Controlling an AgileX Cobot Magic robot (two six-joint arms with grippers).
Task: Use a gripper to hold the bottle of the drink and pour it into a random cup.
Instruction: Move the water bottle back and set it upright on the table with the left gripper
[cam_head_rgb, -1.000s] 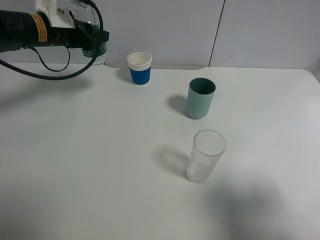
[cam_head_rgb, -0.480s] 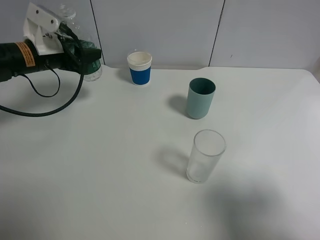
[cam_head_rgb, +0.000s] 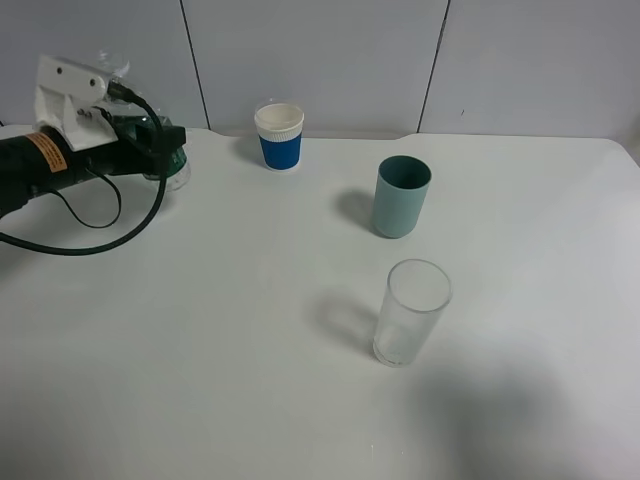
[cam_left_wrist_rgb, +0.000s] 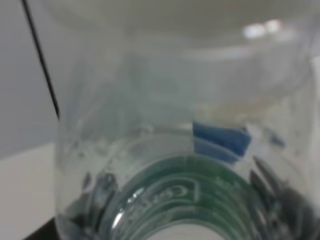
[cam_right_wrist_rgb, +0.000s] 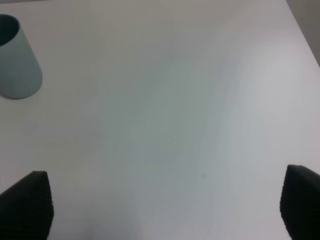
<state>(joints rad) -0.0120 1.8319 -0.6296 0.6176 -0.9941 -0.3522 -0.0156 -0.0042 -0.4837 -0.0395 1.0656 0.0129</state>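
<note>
My left gripper (cam_head_rgb: 158, 148), a white blocky head on a black arm, is shut on the small clear bottle (cam_head_rgb: 170, 168) with the green label band, at the table's back left. The bottle leans, and its base is at or just above the tabletop. It fills the left wrist view (cam_left_wrist_rgb: 190, 200). The white paper cup (cam_head_rgb: 279, 137) with the blue sleeve stands upright at the back, well to the right of the bottle. My right gripper (cam_right_wrist_rgb: 162, 200) is open and empty above bare table. It does not show in the exterior high view.
A teal-green plastic cup (cam_head_rgb: 401, 196) stands right of centre and also shows in the right wrist view (cam_right_wrist_rgb: 17, 60). A tall clear glass tumbler (cam_head_rgb: 411, 313) stands nearer the front. The white table (cam_head_rgb: 200, 330) ends at a grey wall behind.
My left gripper has carried the bottle down and to the left, away from the paper cup, from high near the wall to table level. The cups have not moved.
</note>
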